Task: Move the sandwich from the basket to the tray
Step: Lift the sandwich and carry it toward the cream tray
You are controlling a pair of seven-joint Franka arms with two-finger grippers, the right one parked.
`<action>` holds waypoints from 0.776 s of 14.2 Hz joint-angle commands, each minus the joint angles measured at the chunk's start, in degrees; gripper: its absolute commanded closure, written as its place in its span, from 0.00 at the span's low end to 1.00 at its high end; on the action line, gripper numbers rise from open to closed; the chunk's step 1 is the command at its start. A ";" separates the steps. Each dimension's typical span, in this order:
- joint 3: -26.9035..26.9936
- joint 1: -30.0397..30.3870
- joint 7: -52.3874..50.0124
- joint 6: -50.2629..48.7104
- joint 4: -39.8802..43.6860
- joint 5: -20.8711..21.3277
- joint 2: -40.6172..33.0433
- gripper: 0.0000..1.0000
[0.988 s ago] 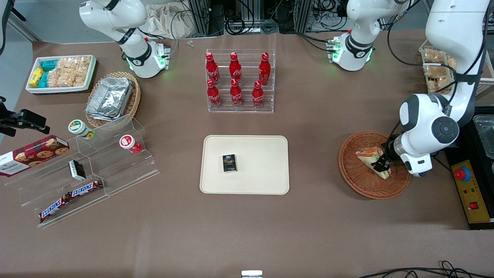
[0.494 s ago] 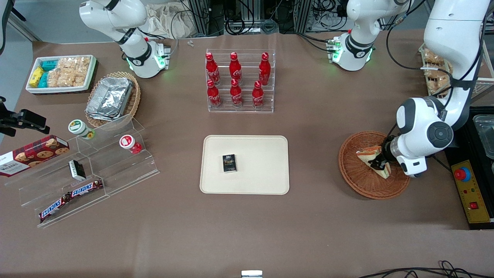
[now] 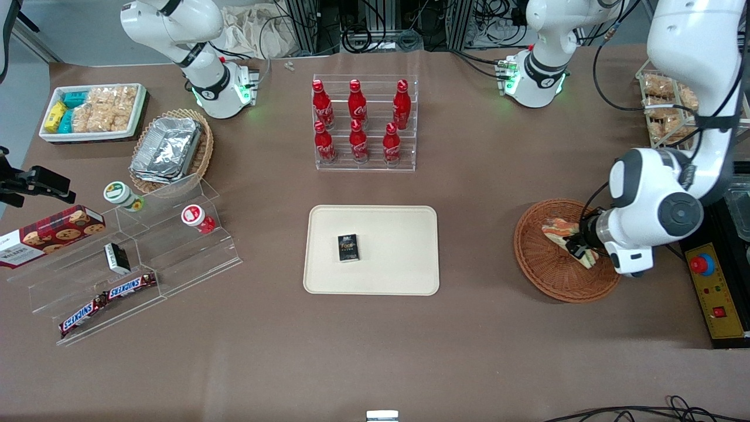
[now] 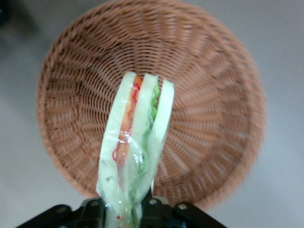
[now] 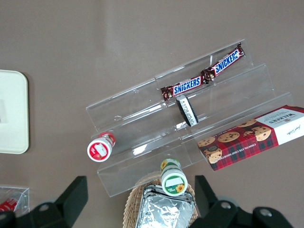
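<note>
The sandwich (image 3: 561,232), a clear-wrapped wedge of pale bread with orange and green layers, hangs over the reddish-brown wicker basket (image 3: 542,264) at the working arm's end of the table. My left gripper (image 3: 577,247) is shut on its wide end. In the left wrist view the sandwich (image 4: 137,142) stands on edge between the black fingers (image 4: 156,209), lifted above the basket (image 4: 213,104). The cream tray (image 3: 398,258) lies at the table's middle, well away from the gripper toward the parked arm.
A small black box (image 3: 348,247) lies on the tray. A clear rack of red cola bottles (image 3: 360,123) stands farther from the camera than the tray. A yellow emergency-stop box (image 3: 712,287) sits beside the basket. Acrylic steps with snacks (image 3: 135,258) are at the parked arm's end.
The gripper has risen a little with the sandwich, whose free tip has tilted up off the basket floor. The arm's upper links shifted slightly.
</note>
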 commanded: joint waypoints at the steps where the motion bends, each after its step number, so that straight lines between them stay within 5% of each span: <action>1: -4.49 -1.57 2.18 -9.17 9.22 0.32 0.30 1.00; 4: -13.20 -3.05 11.32 -9.27 13.71 0.50 2.84 1.00; 11: -13.66 -19.22 12.13 -3.49 16.09 3.12 14.08 1.00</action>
